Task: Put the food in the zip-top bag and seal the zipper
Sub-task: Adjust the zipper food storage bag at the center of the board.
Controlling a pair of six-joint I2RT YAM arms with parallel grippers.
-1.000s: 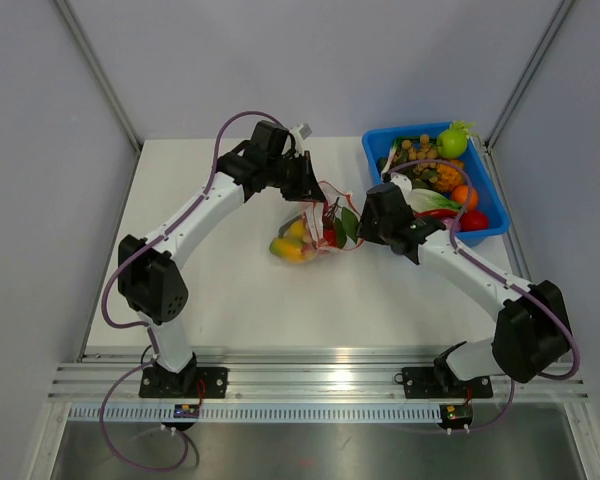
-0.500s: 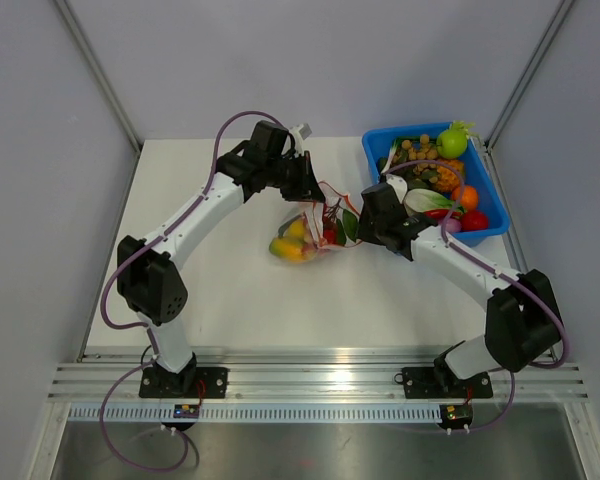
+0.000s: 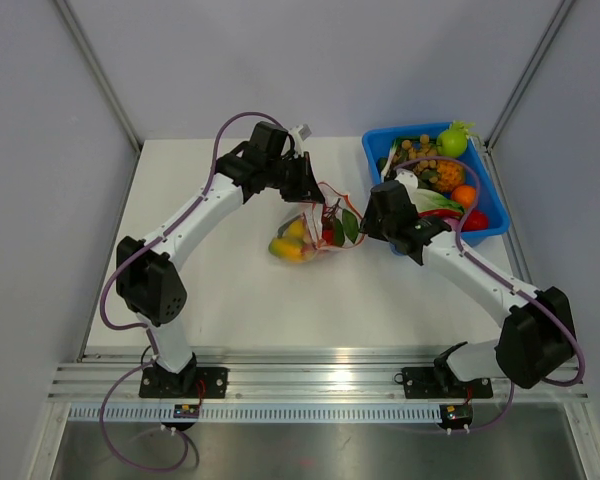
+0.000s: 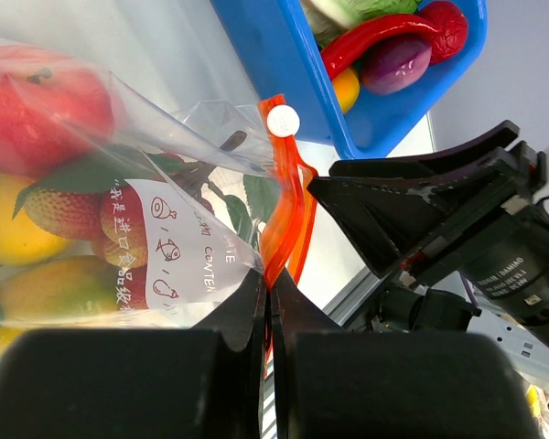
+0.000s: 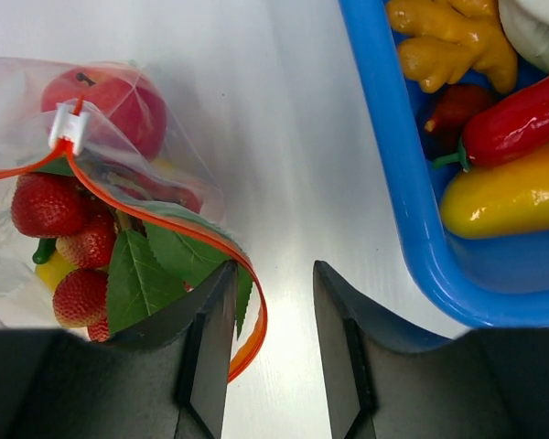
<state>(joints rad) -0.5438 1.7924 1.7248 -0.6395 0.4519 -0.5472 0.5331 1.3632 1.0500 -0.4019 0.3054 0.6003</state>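
Left fingers (image 4: 247,311) pinched shut on zipper (image 4: 284,210) at zip-top bag (image 4: 119,183) mouth edge. Right fingers (image 5: 210,320) parted, empty, just right of bag. Bare tabletop (image 5: 293,137) strip between bag and blue bin (image 5: 393,183).

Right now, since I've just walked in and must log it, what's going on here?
The left gripper is shut on the red-orange zip strip of the clear plastic bag, which holds red strawberries and yellow fruit. The right gripper hangs open beside the unsealed mouth, holding nothing. More food lies in the blue plastic bin.
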